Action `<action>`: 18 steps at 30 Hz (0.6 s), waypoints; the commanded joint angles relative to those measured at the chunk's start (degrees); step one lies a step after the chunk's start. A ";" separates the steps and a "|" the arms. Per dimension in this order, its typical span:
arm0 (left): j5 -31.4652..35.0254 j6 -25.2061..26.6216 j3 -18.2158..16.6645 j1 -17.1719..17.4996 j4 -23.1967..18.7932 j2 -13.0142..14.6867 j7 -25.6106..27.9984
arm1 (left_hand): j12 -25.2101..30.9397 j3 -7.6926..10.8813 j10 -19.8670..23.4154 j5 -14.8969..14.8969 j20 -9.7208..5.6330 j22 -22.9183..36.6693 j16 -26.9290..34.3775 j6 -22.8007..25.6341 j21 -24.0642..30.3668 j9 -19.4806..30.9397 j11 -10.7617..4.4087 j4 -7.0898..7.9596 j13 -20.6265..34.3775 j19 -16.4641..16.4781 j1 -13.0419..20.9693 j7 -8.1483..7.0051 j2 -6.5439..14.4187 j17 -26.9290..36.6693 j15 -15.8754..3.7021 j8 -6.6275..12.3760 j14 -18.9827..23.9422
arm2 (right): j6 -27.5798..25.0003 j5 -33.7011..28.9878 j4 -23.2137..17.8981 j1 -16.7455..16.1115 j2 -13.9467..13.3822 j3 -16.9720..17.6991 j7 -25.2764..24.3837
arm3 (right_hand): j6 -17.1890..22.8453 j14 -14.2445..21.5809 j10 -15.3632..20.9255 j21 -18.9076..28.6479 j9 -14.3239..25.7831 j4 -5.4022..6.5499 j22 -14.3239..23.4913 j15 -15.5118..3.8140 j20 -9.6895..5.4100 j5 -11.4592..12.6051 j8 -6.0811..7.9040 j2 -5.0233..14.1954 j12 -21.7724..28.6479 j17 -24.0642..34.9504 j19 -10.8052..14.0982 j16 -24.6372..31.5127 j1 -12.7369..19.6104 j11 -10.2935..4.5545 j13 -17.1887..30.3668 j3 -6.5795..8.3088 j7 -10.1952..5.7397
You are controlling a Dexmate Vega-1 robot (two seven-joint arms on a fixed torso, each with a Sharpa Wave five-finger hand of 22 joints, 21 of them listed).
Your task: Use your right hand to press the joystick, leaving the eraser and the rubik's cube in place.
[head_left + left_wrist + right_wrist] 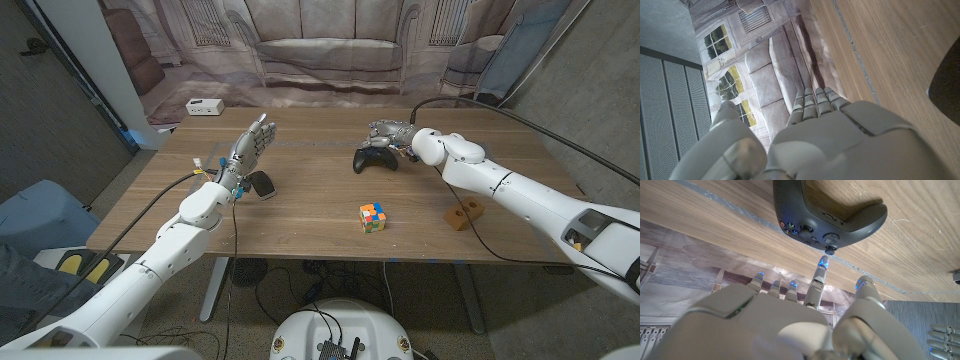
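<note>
A: Where does the press stand?

B: Nearly there, I'd judge. The right hand hangs over the game controller, fingers spread, grasping nothing; one fingertip sits at the joystick, and I can't tell if it's pushed.

A: And the others?

B: The rubik's cube lies well nearer the robot than the controller. The left hand is raised, released.

wooden table | black joystick far side, right of centre | rubik's cube near front edge, centre-right | small brown block w/ hole front right | dark oval item left-centre, type unclear | white box far left corner
</note>
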 commanded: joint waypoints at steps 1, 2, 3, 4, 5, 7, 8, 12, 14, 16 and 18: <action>0.27 0.21 0.08 0.43 -0.90 0.17 0.25 | 0.02 0.19 -0.04 -0.19 0.01 0.28 -0.09 0.25 -0.08 0.34 0.20 -0.25 -0.06 -0.52 0.04 -0.20 0.49 0.30 0.06 0.08 -0.07 | -0.22 0.01 -1.96 -1.35 -1.00 1.20 -0.58 | -1.56 -3.16 -0.30 -0.15 0.15 -0.05 0.34 0.09 0.49 0.09 -0.66 -0.12 -0.11 0.04 -0.33 0.17 0.51 0.44 0.15 0.54 -0.30; 0.29 0.21 0.09 0.44 -0.91 0.15 0.28 | 0.03 0.19 -0.03 -0.19 0.01 0.28 -0.09 0.25 -0.08 0.34 0.19 -0.26 -0.06 -0.52 0.04 -0.21 0.49 0.30 0.06 0.08 -0.07 | -0.22 0.00 -2.08 -1.46 -1.07 1.28 -0.64 | -2.47 -3.17 -0.31 -0.15 0.15 -0.06 0.34 0.10 0.48 0.09 -0.86 -0.16 -0.12 0.05 -0.29 0.14 0.54 0.46 0.16 0.55 -0.25; 0.26 0.23 0.10 0.46 -0.93 0.14 0.27 | 0.04 0.19 0.00 -0.19 0.01 0.28 -0.08 0.25 -0.08 0.34 0.17 -0.26 -0.06 -0.52 0.04 -0.22 0.50 0.30 0.08 0.08 -0.06 | -0.19 0.07 -2.17 -1.56 -1.13 1.38 -0.63 | -3.03 -3.14 -0.33 -0.15 0.16 -0.07 0.34 0.06 0.48 0.09 -0.98 -0.18 -0.13 0.05 -0.27 0.13 0.56 0.47 0.16 0.56 -0.32; 0.28 0.23 0.11 0.46 -0.92 0.10 0.32 | 0.04 0.19 0.01 -0.19 0.01 0.28 -0.08 0.27 -0.07 0.34 0.12 -0.26 -0.06 -0.50 0.04 -0.21 0.50 0.30 0.00 0.08 -0.07 | -0.25 0.05 -2.25 -1.64 -1.17 1.43 -0.63 | -3.98 -3.11 -0.38 -0.14 0.17 -0.08 0.34 0.13 0.48 0.09 -1.11 -0.22 -0.15 0.05 -0.24 0.12 0.60 0.63 0.17 0.58 -0.27; 0.30 0.25 0.14 0.45 -0.94 0.11 0.29 | 0.04 0.19 0.01 -0.19 0.06 0.28 -0.08 0.29 -0.07 0.34 0.12 -0.27 -0.06 -0.50 0.04 -0.23 0.51 0.30 0.00 0.09 -0.06 | -0.26 0.08 -2.29 -1.73 -1.21 1.50 -0.67 | -4.26 -3.10 -0.40 -0.14 0.17 -0.09 0.34 0.15 0.48 0.09 -1.14 -0.23 -0.16 0.06 -0.23 0.11 0.61 0.64 0.18 0.59 -0.25; 0.34 0.25 0.18 0.44 -0.94 0.05 0.34 | 0.05 0.19 0.01 -0.19 0.06 0.28 -0.08 0.32 -0.06 0.34 0.12 -0.27 -0.06 -0.51 0.04 -0.27 0.51 0.30 -0.02 0.10 -0.06 | 0.65 0.91 -1.95 -2.12 -1.20 2.04 -1.48 | -6.94 -3.02 -0.34 -0.13 0.17 -0.11 0.35 0.17 0.48 0.09 -1.31 -0.33 -0.15 0.07 -0.12 0.07 0.70 0.75 0.20 0.62 -0.83; 0.33 0.23 0.20 0.42 -0.91 0.04 0.29 | 0.04 0.18 -0.01 -0.19 0.06 0.28 -0.07 0.32 -0.07 0.34 0.16 -0.28 -0.06 -0.52 0.04 -0.35 0.51 0.30 0.01 0.10 -0.03 | 1.40 1.53 -1.71 -2.42 -1.24 2.42 -2.15 | -7.70 -2.96 -0.31 -0.12 0.17 -0.11 0.35 0.21 0.47 0.09 -1.34 -0.36 -0.14 0.08 -0.07 0.08 0.72 0.81 0.20 0.63 -1.09; 0.38 0.20 0.26 0.35 -0.80 -0.08 0.34 | 0.08 0.18 0.07 -0.19 0.06 0.28 -0.05 0.09 -0.04 0.34 0.16 -0.29 -0.06 -0.50 0.03 -0.56 0.53 0.30 -0.05 0.00 0.02 | 3.19 2.13 -1.40 -3.17 -1.48 3.14 -4.31 | -11.31 -1.61 0.76 0.19 0.12 -0.08 0.37 0.20 0.38 0.07 -1.45 -0.46 0.19 0.07 0.96 0.49 0.77 0.87 0.20 0.65 -1.75; 0.41 0.20 0.31 0.26 -0.71 -0.15 0.35 | 0.09 0.17 0.11 -0.19 0.07 0.28 -0.02 -0.16 -0.04 0.34 0.14 -0.31 -0.06 -0.50 0.03 -0.82 0.54 0.30 -0.08 -0.10 0.07 | 3.96 2.06 -1.27 -3.46 -1.58 3.34 -5.36 | -14.13 -1.08 1.26 0.42 0.08 -0.04 0.35 0.28 0.37 0.02 -1.52 -0.40 0.26 0.06 1.89 0.60 0.82 0.99 0.20 0.71 -2.23; 0.44 0.13 0.37 0.14 -0.56 -0.18 0.20 | 0.09 0.17 0.10 -0.19 0.09 0.28 -0.02 -0.23 -0.04 0.35 0.19 -0.32 -0.06 -0.51 0.02 -0.87 0.54 0.30 -0.13 -0.12 0.10 | 4.88 1.96 -1.12 -3.82 -1.69 3.59 -6.65 | -17.54 -0.51 2.34 0.53 0.03 0.01 0.32 0.15 0.42 -0.05 -1.46 -0.45 0.52 0.05 2.78 0.70 0.81 1.09 0.21 0.71 -2.18; 0.40 0.20 0.40 0.04 -0.47 -0.24 0.17 | 0.07 0.16 0.05 -0.19 0.10 0.28 -0.01 -0.22 -0.02 0.35 0.25 -0.33 -0.06 -0.50 0.02 -1.05 0.55 0.30 -0.13 -0.10 0.11 | 5.47 1.96 -0.99 -4.03 -1.73 3.79 -7.39 | -19.86 0.41 3.48 0.74 0.01 0.03 0.31 0.04 0.28 -0.07 -1.41 -0.51 0.78 0.04 3.79 0.95 0.78 0.92 0.22 0.69 -2.13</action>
